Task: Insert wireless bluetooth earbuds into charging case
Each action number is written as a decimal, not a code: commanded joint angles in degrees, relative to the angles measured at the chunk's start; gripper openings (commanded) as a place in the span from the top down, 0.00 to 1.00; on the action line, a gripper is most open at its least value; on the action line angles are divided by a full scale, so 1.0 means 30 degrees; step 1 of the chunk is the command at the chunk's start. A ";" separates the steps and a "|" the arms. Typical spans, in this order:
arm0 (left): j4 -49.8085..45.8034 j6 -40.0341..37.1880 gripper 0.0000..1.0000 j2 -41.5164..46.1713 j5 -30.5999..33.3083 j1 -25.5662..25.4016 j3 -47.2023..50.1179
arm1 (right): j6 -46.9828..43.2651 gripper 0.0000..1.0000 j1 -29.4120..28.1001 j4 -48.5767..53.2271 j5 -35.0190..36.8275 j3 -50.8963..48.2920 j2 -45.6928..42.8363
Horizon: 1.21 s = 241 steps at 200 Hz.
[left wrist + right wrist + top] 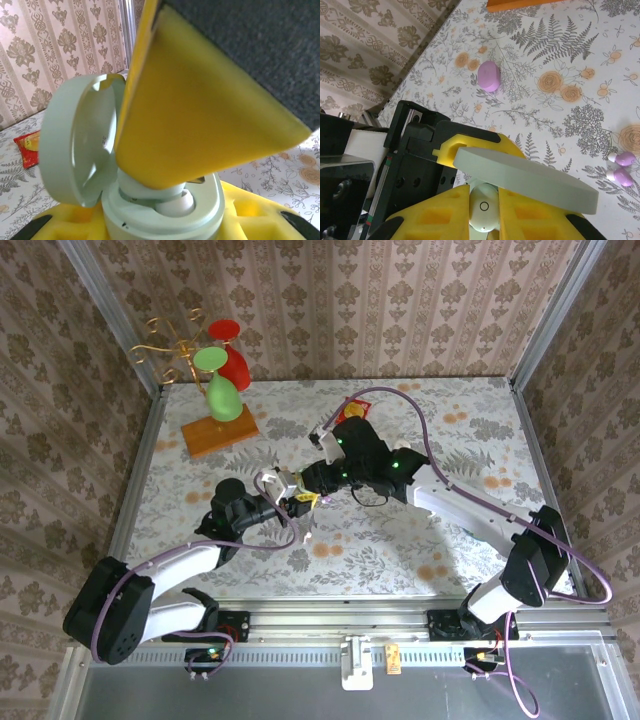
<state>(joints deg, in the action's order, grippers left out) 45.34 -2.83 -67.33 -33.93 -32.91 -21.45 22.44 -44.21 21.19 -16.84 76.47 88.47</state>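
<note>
Left fingers (250, 215) grip the open case (150, 220); right fingers (445, 215) pinch a pale earbud (484, 207). It should seat straight down, clear of the lid (525, 180).

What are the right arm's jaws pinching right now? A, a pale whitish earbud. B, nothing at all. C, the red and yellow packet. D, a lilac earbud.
A: the right arm's jaws pinch a pale whitish earbud at the open pale green case; the lilac earbuds lie on the table.
</note>
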 commanded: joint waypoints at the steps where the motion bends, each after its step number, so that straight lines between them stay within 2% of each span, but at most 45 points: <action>1: 0.0516 -0.0070 0.75 0.0441 0.0126 0.0099 0.0035 | -0.0343 0.82 -0.0211 -0.0018 0.0203 0.0585 0.0321; 37: 0.0362 -0.0093 0.75 0.0384 0.0209 0.0099 -0.0068 | -0.0279 0.75 -0.0290 -0.0136 -0.0332 0.0159 0.0049; 70: 0.0354 -0.0141 0.75 0.0094 0.0125 0.0105 -0.0148 | -0.0277 0.70 -0.0287 -0.0187 0.0125 -0.0129 -0.0572; 109: 0.0446 -0.0314 0.75 0.0207 -0.0004 0.0143 -0.0008 | -0.0443 0.58 -0.0293 -0.0465 0.0981 -0.0945 -0.1886; 153: 0.0501 -0.0530 0.75 0.0072 -0.0847 0.0246 0.0150 | -0.0603 0.52 -0.0133 -0.0902 0.1885 -0.1729 -0.3651; 160: 0.0472 -0.0696 0.75 0.0061 -0.1619 0.0239 0.0181 | -0.0531 0.51 -0.0118 -0.0912 0.2128 -0.1660 -0.3700; 182: 0.0013 -0.1477 0.75 0.0228 -0.2967 0.0246 0.0179 | 0.0201 0.49 0.0333 -0.0476 0.2689 -0.0879 -0.3226; 241: -0.0239 -0.1440 0.74 0.0763 -0.3114 0.0246 0.0090 | 0.0237 0.46 0.0790 0.1627 0.2582 0.1549 -0.0309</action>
<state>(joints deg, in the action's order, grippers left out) 44.40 -6.24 -66.52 -41.47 -32.47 -21.39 22.74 -42.02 21.85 -10.41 78.37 84.79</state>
